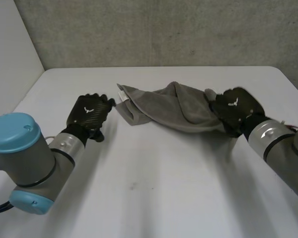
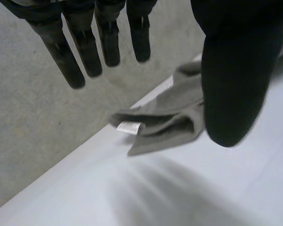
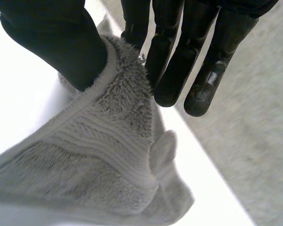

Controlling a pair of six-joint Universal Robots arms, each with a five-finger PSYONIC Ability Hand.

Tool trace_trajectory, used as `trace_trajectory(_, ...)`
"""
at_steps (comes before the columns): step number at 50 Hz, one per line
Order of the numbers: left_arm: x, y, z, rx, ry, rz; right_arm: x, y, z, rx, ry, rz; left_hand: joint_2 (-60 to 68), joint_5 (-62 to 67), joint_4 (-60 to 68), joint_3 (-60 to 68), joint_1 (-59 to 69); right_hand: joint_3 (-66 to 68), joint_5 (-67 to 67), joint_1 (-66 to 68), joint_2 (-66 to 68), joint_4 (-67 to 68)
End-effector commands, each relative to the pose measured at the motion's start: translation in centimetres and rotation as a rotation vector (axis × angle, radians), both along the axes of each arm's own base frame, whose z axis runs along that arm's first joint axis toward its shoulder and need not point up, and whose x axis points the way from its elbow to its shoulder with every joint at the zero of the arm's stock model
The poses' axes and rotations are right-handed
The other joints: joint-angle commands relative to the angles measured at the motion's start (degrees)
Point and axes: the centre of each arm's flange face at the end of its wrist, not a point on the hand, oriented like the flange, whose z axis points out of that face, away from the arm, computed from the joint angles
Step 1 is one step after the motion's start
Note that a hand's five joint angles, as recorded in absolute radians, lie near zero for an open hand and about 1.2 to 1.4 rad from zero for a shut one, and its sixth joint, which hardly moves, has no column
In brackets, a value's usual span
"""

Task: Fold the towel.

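Towel [image 1: 174, 106] lies bunched on the white table [image 1: 154, 198], one end pinched between the thumb and fingers of the right hand [image 1: 236, 106]. The left hand [image 1: 89, 111], fingers straight and empty, hovers just beside the labelled corner. Pulling from one side alone would likely drag the heap rather than spread it.

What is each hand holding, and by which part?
The right hand pinches the grey towel by its hemmed edge at one end; the left hand is open, holding nothing.
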Motion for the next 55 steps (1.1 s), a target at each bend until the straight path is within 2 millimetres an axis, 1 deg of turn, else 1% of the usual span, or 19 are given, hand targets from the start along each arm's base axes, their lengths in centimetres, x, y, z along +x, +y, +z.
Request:
trace_trajectory(1,-1.9,-0.7,1.3,0.028,0.202,-0.027,-0.2,1.5,5.0,-0.146,-0.051,0.005,-5.5,-5.7,-5.3,-5.5,-5.8,11.8,13.0,24.5,12.4,11.6)
trace_trajectory(2,-1.9,-0.7,1.3,0.028,0.202,-0.027,-0.2,2.1,6.1,-0.178,-0.062,0.012,-5.5,-5.7,-5.3,-5.5,-5.8,11.8,13.0,24.5,12.4,11.6)
trace_trajectory(8,-3.9,-1.3,0.8,0.041,0.239,-0.071,-0.2,4.2,8.8,-0.261,-0.094,0.036,-5.6,-5.9,-5.5,-5.7,-5.9,11.8,13.0,24.5,12.4,11.6)
trace_trajectory(10,-4.5,-1.5,0.6,0.04,0.24,-0.084,-0.6,5.5,10.5,-0.311,-0.113,0.042,-5.6,-5.9,-5.5,-5.7,-5.9,11.8,13.0,24.5,12.4,11.6)
trace_trajectory(14,-5.5,-2.1,0.1,0.034,0.243,-0.1,-0.8,6.9,11.8,-0.331,-0.122,0.056,-5.6,-5.9,-5.5,-5.7,-5.9,11.8,13.0,24.5,12.4,11.6)
trace_trajectory(16,-6.8,-3.0,-1.1,0.041,0.246,-0.121,-0.9,7.5,12.3,-0.338,-0.125,0.062,-5.5,-5.7,-5.3,-5.5,-5.8,11.8,13.0,24.5,12.4,11.6)
trace_trajectory(19,-7.4,-2.9,-1.9,0.055,0.24,-0.144,-1.0,8.3,13.1,-0.35,-0.131,0.068,-5.0,-5.2,-4.8,-5.0,-5.3,11.8,13.0,24.5,12.4,11.6)
trace_trajectory(21,-8.0,-2.5,-2.9,0.08,0.232,-0.186,-1.4,9.4,14.5,-0.386,-0.144,0.069,-4.6,-4.9,-4.5,-4.7,-4.9,11.8,13.0,24.5,12.4,11.6)
trace_trajectory(23,-8.6,-2.1,-3.9,0.099,0.223,-0.225,-1.5,9.7,14.7,-0.389,-0.145,0.069,-2.5,-2.7,-2.3,-2.5,-2.8,11.8,13.0,24.5,12.4,11.6)
trace_trajectory(26,-8.7,-2.3,-4.4,0.103,0.229,-0.22,-1.8,10.2,15.1,-0.395,-0.148,0.063,5.3,5.0,5.4,5.2,5.0,11.8,13.0,24.5,12.4,11.6)
trace_trajectory(31,-8.8,-1.7,-5.1,0.166,0.254,-0.227,-2.0,10.5,15.7,-0.407,-0.152,0.051,8.3,8.1,8.5,8.2,8.0,11.8,13.0,24.5,12.4,11.6)
trace_trajectory(37,-9.4,-0.1,-4.7,0.199,0.274,-0.255,-1.9,10.1,14.6,-0.367,-0.135,0.051,7.5,7.2,7.6,7.4,7.2,11.8,13.0,24.5,12.4,11.6)
trace_trajectory(39,-9.0,-0.2,-2.2,0.154,0.298,-0.248,-1.9,10.0,14.2,-0.354,-0.13,0.051,7.5,7.2,7.6,7.4,7.2,11.8,13.0,24.5,12.4,11.6)
trace_trajectory(40,-9.0,-0.2,-2.2,0.153,0.298,-0.248,-1.9,10.0,14.2,-0.354,-0.13,0.051,7.5,7.2,7.6,7.4,7.2,11.8,13.0,24.5,12.4,11.6)
trace_trajectory(42,-7.6,-0.8,-0.3,0.126,0.309,-0.215,-1.7,9.6,13.4,-0.334,-0.121,0.051,7.5,7.2,7.6,7.4,7.2,11.8,13.0,24.5,12.4,11.6)
trace_trajectory(48,-5.1,-0.4,0.8,0.187,0.284,-0.154,-1.5,9.2,12.6,-0.305,-0.11,0.051,8.2,7.9,8.3,8.1,7.8,11.8,13.0,24.5,12.4,11.6)
trace_trajectory(50,-3.7,1.9,0.8,0.315,0.247,-0.121,-1.5,9.0,12.5,-0.301,-0.108,0.051,8.2,7.9,8.3,8.1,7.8,11.8,13.0,24.5,12.4,11.6)
trace_trajectory(53,-2.9,3.4,0.3,0.399,0.231,-0.099,-1.5,8.8,12.2,-0.291,-0.106,0.048,7.7,7.4,7.8,7.6,7.3,11.8,13.0,24.5,12.4,11.6)
trace_trajectory(55,-1.6,6.2,-0.3,0.523,0.217,-0.039,-1.5,8.7,12.1,-0.287,-0.104,0.045,6.3,6.0,6.4,6.2,6.0,11.8,13.0,24.5,12.4,11.6)
